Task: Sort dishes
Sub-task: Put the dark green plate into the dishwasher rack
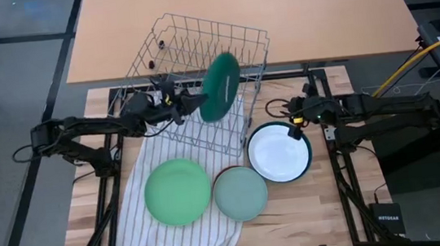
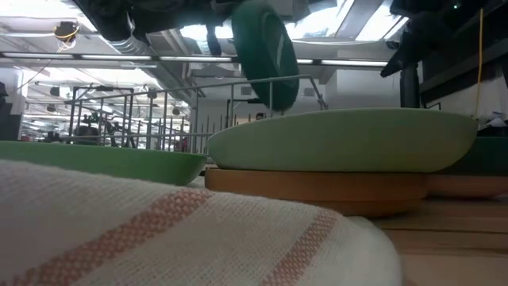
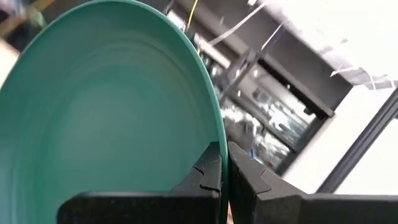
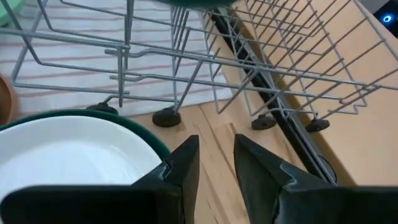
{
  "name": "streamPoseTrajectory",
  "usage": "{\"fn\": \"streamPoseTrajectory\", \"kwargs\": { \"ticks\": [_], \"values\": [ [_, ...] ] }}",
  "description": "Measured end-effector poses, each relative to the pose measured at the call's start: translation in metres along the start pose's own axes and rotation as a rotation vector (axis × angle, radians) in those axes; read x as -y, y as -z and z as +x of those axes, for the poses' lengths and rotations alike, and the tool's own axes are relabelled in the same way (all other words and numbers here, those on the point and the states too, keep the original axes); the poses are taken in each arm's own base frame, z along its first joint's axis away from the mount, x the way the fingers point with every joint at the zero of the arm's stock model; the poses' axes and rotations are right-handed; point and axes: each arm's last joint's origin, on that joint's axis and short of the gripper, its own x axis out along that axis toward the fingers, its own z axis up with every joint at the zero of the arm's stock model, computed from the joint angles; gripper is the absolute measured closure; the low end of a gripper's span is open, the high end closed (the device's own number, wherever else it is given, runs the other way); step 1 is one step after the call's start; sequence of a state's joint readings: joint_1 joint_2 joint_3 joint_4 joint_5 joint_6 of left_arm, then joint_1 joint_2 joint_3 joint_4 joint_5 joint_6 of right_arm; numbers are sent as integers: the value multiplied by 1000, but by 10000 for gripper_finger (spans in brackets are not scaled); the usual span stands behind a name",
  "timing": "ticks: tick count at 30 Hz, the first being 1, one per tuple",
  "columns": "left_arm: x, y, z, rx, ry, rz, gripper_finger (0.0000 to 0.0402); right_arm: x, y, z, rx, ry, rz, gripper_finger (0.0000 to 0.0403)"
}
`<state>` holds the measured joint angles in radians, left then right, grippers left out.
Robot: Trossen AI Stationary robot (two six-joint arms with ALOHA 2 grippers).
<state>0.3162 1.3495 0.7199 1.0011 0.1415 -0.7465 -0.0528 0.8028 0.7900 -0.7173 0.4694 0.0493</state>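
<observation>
While the left gripper (image 1: 187,102) pinches its rim, a smooth dark green plate (image 1: 220,86) stands tilted over the grey wire rack (image 1: 196,52). Beside that rack's near edge, the right gripper (image 1: 292,125) hovers with fingers spread over a glossy white dark-rimmed plate (image 1: 279,152). Two matte green plates (image 1: 177,191) lie in front of the rack, the paler stacked on a brown one. The writing "NETGEAR" is readable on a small black box.

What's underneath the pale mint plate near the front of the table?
A brown dish sits under the pale mint plate; only its rim shows, the inside is covered.
</observation>
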Motion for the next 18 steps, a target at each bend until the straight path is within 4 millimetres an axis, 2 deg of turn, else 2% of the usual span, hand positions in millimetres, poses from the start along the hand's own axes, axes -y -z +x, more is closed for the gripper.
{"fn": "streamPoseTrajectory", "kwargs": {
  "ticks": [5,8,12,15,18],
  "values": [
    [-1,-22,3,136,-20,95,401,0,-6,2,79,37,18,300],
    [-2,-36,17,180,-19,150,401,0,-10,2,121,63,34,300],
    [-7,-51,46,187,32,216,401,1,-13,2,144,75,45,300],
    [-19,-56,74,149,80,229,401,1,-12,2,141,76,43,300],
    [-37,-59,99,108,55,228,401,1,-12,2,137,75,41,300]
  ]
}}
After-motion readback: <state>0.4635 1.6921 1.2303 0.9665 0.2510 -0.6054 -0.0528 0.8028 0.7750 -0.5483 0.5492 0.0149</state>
